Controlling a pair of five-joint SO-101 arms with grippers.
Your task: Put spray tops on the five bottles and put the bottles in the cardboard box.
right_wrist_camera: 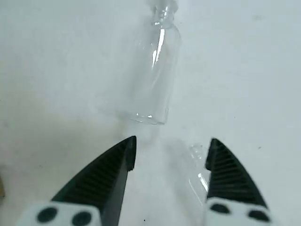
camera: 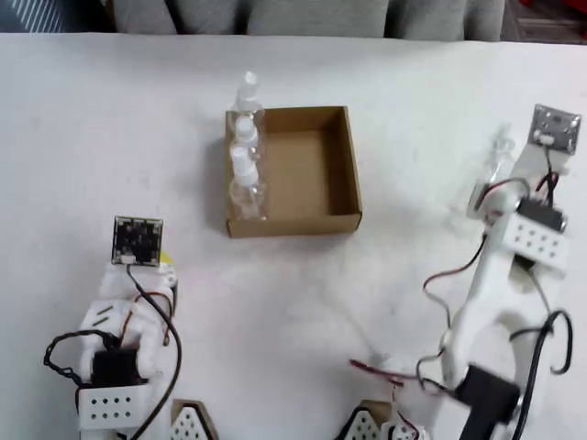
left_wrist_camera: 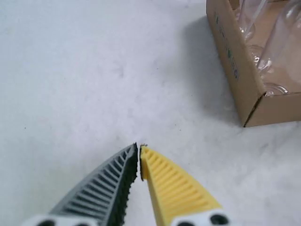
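At the table's right side, a clear bottle (right_wrist_camera: 157,70) lies just ahead of the right gripper (right_wrist_camera: 171,141), well apart from the cardboard box (camera: 293,223).
The bottle looks to be lying on its side and seemingly uncapped, centred before the spread, empty jaws. The right arm is stretched forward and far nearer than the left gripper (left_wrist_camera: 139,147), which is closed on nothing.

Clear, glossy plastic bottles (camera: 246,174) are catching light inside a matt brown cardboard box (camera: 293,223), while the left gripper (left_wrist_camera: 139,155) is showing ribbed matt plastic above the white, faintly mottled, matt tabletop (camera: 110,119).
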